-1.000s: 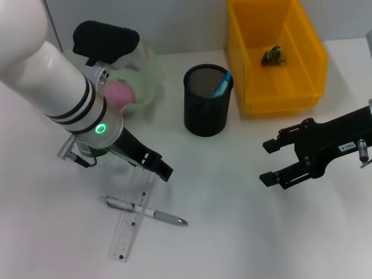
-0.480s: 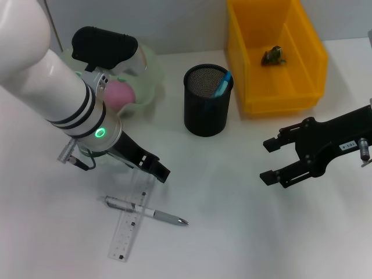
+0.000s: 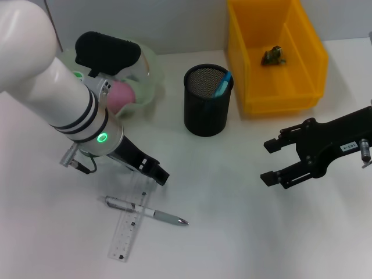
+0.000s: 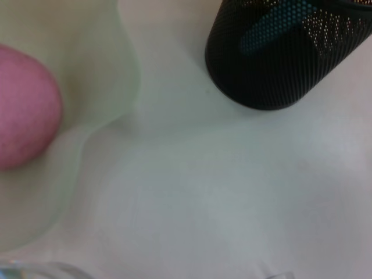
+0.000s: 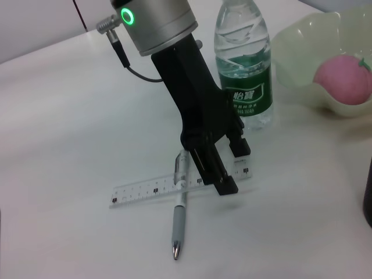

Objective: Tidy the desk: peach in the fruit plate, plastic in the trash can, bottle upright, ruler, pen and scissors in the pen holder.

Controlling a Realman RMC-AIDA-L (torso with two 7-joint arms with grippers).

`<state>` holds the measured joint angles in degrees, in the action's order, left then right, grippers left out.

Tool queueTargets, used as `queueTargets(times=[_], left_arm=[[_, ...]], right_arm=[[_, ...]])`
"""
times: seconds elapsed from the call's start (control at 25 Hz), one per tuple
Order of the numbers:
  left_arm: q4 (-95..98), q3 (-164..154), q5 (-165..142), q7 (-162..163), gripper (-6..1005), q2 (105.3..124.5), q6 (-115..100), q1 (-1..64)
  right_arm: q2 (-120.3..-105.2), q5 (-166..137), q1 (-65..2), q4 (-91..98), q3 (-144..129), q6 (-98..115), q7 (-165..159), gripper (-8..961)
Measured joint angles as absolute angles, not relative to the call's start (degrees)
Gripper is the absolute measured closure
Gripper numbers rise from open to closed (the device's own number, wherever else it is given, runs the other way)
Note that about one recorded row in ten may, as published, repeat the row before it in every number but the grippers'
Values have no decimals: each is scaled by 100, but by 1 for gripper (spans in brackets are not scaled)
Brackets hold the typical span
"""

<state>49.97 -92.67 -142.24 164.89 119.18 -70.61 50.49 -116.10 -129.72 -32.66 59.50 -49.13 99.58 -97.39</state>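
Clear ruler (image 3: 131, 222) flat on surface (image 3: 232, 232), pen (image 3: 145, 211) lying crosswise underneath | left hand (image 3: 157, 172) low at ruler's far end, fingers wide apart, clamped on nothing | advised: straddle ruler's edges clear of pen, pinch, lift level toward pen holder (image 3: 207, 100) | right hand (image 3: 272, 161) parked aside, fingers apart.

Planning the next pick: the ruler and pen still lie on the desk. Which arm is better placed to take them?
Left, probably. The left gripper hangs open right over the ruler and the pen crossing it. The right gripper sits across the desk beside the yellow bin.
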Motion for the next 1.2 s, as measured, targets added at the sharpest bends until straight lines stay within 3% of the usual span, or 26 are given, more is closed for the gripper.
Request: queueTargets(times=[0.4, 0.6, 0.72, 1.2], left_arm=[[5039, -9492, -14159, 16489, 267, 11918, -6990, 5030], [5043, -9590, -14159, 16489, 364, 11918, -6948, 5023], [5088, -9668, -14162, 16489, 580, 11918, -6947, 5021], [5653, -9635, -14165, 16468, 626, 11910, -7245, 4899]], right_arm=[[-11610, -12972, -3270, 5950, -4913, 9958, -9739, 155], [-11610, -12966, -3270, 5950, -4913, 9960, -9739, 155], [-11610, -12964, -3266, 5967, -4913, 9971, -9738, 156], [-11617, -12954, -3235, 6012, -4860, 10044, -9738, 156]])
